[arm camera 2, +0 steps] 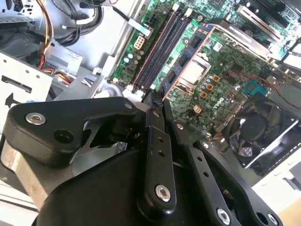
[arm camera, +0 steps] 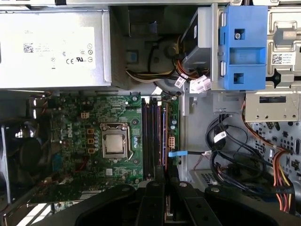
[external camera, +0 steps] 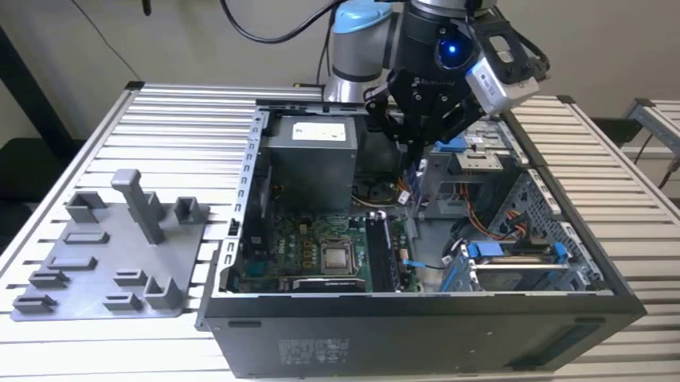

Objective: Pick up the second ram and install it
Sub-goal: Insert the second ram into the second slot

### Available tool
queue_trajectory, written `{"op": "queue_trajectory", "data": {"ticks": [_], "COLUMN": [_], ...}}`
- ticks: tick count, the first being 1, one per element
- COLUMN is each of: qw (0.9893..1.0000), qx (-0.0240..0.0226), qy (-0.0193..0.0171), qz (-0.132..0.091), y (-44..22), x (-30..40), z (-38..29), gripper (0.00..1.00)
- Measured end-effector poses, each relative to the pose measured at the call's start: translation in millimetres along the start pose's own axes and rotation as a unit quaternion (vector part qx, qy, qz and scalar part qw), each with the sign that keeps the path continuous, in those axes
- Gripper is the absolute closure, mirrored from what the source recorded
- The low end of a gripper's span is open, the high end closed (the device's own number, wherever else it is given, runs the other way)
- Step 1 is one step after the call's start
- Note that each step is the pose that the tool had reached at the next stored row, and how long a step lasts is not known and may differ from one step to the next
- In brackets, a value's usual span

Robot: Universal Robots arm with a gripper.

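The hand [arm camera 2: 155, 101] is closed narrow on what seems to be the second ram [arm camera 2: 187, 59], held above the memory slots [arm camera 2: 157, 47] and not yet seated. To seat it well, I judge the stick must line up squarely along one slot and be pressed evenly at both ends.

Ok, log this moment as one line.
stage: carrying | end effector: shut on second ram | location: inside open case, above motherboard, near memory slots | ram: not seated
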State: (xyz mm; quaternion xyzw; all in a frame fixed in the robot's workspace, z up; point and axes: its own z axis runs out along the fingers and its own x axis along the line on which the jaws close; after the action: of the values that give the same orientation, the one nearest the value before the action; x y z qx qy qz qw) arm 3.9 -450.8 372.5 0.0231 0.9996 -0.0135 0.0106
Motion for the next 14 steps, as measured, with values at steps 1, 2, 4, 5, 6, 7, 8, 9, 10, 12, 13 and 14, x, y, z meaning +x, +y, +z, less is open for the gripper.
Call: {"op": "queue_trajectory", "data": {"ticks": [1, 2, 4, 5, 6, 7, 8, 9, 10, 12, 13, 14], "qw": [1.0000, 1.0000, 1.0000, 1.0000, 1.0000, 1.0000, 1.0000, 1.0000, 1.0000, 1.0000, 1.0000, 1.0000], "qx": [0.0001, 0.0003, 0.0006, 0.0007, 0.0009, 0.0010, 0.0012, 0.0014, 0.0015, 0.0016, 0.0017, 0.0018], "qy": [0.0000, 0.0000, 0.0000, -0.0001, -0.0001, -0.0001, -0.0001, -0.0001, -0.0001, -0.0001, -0.0001, -0.0001], "qz": [0.000, 0.000, 0.000, 0.000, 0.000, 0.000, 0.000, 0.000, 0.000, 0.000, 0.000, 0.000], "y": [0.0, 0.0, 0.1, 0.1, 0.1, 0.1, 0.2, 0.2, 0.2, 0.2, 0.3, 0.3], "x": [0.1, 0.1, 0.3, 0.3, 0.4, 0.5, 0.5, 0.6, 0.7, 0.8, 0.9, 0.9], "z": [0.8, 1.7, 3.3, 4.2, 5.0, 5.7, 6.6, 7.4, 8.2, 9.9, 10.8, 11.6], "gripper": [0.86, 0.86, 0.86, 0.86, 0.86, 0.86, 0.86, 0.86, 0.86, 0.86, 0.86, 0.86]}}
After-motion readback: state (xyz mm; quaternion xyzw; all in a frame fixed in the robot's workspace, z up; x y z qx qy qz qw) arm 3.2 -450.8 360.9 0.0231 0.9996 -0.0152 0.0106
